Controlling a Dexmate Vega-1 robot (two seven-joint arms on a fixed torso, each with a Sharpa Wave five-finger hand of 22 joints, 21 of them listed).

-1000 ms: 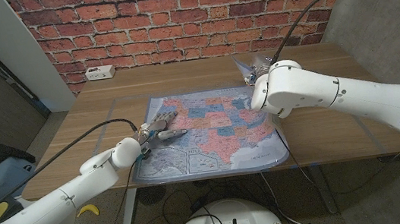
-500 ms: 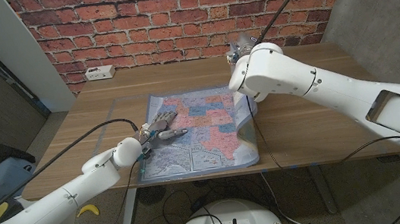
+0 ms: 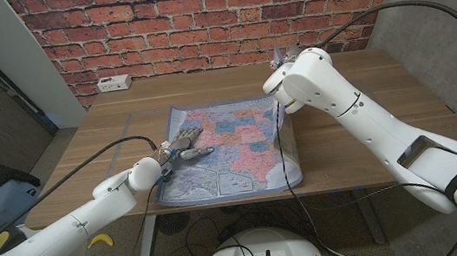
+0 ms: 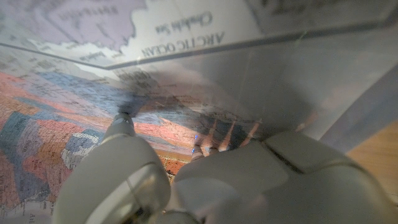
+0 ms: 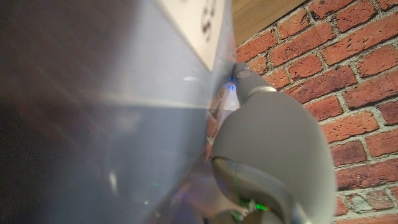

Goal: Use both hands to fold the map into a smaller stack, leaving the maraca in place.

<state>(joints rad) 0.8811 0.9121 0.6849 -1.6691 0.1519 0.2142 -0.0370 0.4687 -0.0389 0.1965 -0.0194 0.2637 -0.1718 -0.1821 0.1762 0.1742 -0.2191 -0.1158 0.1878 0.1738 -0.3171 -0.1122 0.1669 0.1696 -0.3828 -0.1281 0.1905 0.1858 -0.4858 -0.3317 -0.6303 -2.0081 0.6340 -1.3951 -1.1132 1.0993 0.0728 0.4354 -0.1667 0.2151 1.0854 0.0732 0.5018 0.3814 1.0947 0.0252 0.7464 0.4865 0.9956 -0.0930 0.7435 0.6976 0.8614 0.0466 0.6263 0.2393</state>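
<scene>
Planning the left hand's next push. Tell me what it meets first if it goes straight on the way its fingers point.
The left hand already lies over the map, fingers pointing toward the raised right edge. Straight on it would slide across printed map; the lifted flap comes next, though depth is uncertain.

Map (image 3: 230,141) glossy laminated paper (shiny film); table (image 3: 361,142) matt wood.

A white power strip (image 3: 114,83) lies on the wooden worktop (image 3: 206,87) near its far left corner, before the brick wall (image 3: 198,18). Below, a yellow object (image 3: 99,241) and cables (image 3: 198,232) are on the floor.
</scene>
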